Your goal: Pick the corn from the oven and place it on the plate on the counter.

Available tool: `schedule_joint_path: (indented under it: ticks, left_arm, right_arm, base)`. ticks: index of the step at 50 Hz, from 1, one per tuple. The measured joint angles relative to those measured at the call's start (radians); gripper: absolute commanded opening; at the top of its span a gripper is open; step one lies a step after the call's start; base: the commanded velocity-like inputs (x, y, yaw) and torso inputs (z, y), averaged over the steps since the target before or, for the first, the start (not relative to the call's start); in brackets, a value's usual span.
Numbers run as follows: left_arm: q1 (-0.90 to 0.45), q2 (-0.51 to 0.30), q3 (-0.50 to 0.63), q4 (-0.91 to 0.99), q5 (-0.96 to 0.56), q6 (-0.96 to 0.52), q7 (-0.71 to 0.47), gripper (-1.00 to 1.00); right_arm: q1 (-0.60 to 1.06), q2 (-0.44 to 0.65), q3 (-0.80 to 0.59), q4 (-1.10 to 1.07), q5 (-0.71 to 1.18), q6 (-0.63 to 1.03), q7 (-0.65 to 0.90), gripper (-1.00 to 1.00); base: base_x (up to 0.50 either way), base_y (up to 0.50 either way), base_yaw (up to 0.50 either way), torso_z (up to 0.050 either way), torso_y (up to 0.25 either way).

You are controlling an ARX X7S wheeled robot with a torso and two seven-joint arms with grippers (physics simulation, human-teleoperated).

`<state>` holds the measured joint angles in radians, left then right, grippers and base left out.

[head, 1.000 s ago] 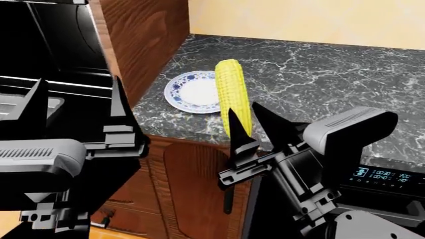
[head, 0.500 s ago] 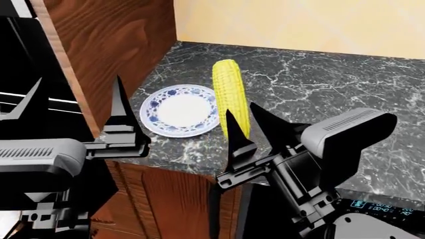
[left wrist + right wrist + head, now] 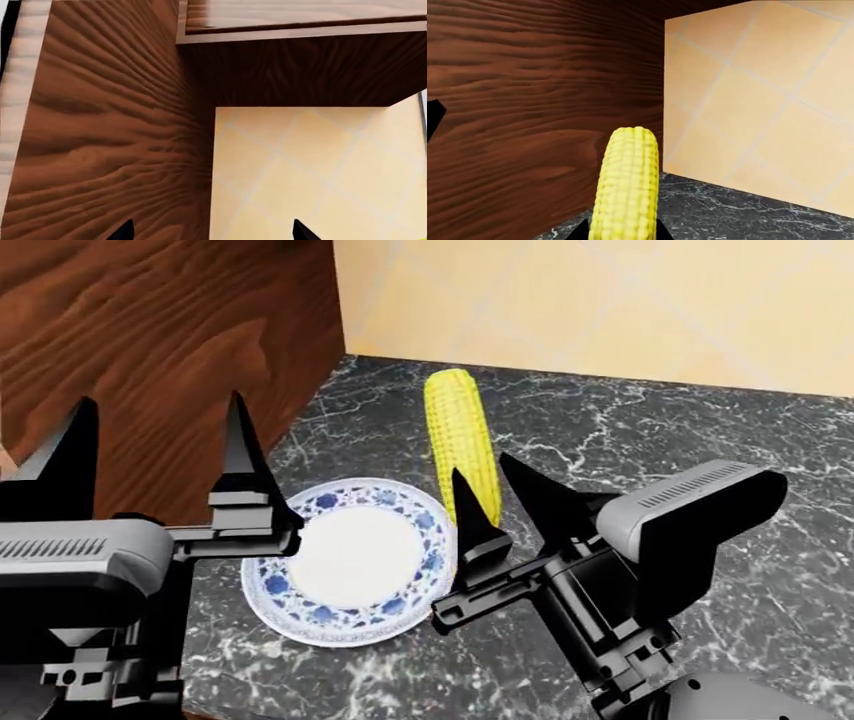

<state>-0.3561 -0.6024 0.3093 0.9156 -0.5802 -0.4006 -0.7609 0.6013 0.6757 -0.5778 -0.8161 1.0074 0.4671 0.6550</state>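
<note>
The right end effector [image 3: 487, 505] is clenched on the corn [image 3: 461, 443], seemingly just beside the plate [image 3: 350, 558]; the left end effector [image 3: 158, 445] is spread wide.

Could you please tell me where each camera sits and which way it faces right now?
Head: looks down over both arms at the counter, plate, and corn in the right gripper.
Left wrist: faces wood cabinet and tiled wall; fingertips show.
Right wrist: looks along the corn.
Head and right wrist share the corn.
</note>
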Motion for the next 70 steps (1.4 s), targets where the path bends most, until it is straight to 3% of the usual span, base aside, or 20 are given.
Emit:
schedule_joint_path:
  ticks: [22, 36, 49, 70]
  left_arm:
    - [-0.011, -0.008, -0.001, 0.002, -0.005, -0.003, -0.008, 1.0]
    - [-0.016, -0.1, -0.096, 0.013, -0.016, -0.032, -0.036, 1.0]
    - [0.076, -0.2, -0.226, 0.033, -0.024, -0.026, -0.068, 1.0]
    - [0.095, -0.221, -0.243, 0.04, -0.025, -0.025, -0.084, 1.0]
  right_arm:
    - [0.073, -0.018, -0.02, 0.018, 0.013, 0.036, -0.023, -1.0]
    - [0.18, -0.082, -0.056, 0.106, 0.01, 0.068, -0.091, -1.0]
    - [0.219, -0.116, -0.082, 0.16, -0.006, 0.073, -0.138, -1.0]
    - [0.22, -0.159, -0.128, 0.2, -0.017, 0.073, -0.173, -1.0]
  base:
    - [0.03, 0.01, 0.0, 0.0, 0.001]
    - [0.0, 0.0, 0.0, 0.001, 0.0]
    - [0.0, 0.0, 0.0, 0.0, 0.001]
    - [0.0, 0.0, 0.0, 0.0, 0.0]
